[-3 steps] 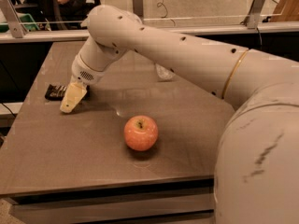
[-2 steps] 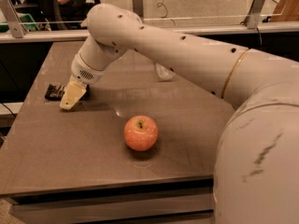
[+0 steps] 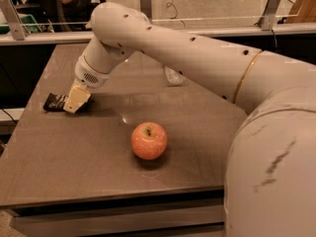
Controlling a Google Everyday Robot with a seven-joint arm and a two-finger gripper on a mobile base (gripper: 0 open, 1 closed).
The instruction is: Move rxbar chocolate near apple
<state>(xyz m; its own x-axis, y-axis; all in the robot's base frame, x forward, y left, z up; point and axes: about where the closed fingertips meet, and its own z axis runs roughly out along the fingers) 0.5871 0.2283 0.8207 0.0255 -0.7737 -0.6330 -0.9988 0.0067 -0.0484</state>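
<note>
The rxbar chocolate (image 3: 54, 102) is a dark flat bar lying near the table's left edge; its right part is hidden under the gripper. The gripper (image 3: 76, 100), with cream-coloured fingers, sits down on the bar's right end. The apple (image 3: 148, 140), red-orange with a dark stem dimple, rests on the table toward the front middle, well to the right of and nearer than the bar.
A clear crinkled plastic bottle (image 3: 174, 76) lies behind the arm at mid table. The brown table (image 3: 69, 157) ends close to the bar on the left and in front of the apple. A glass barrier with metal posts (image 3: 266, 6) runs along the back.
</note>
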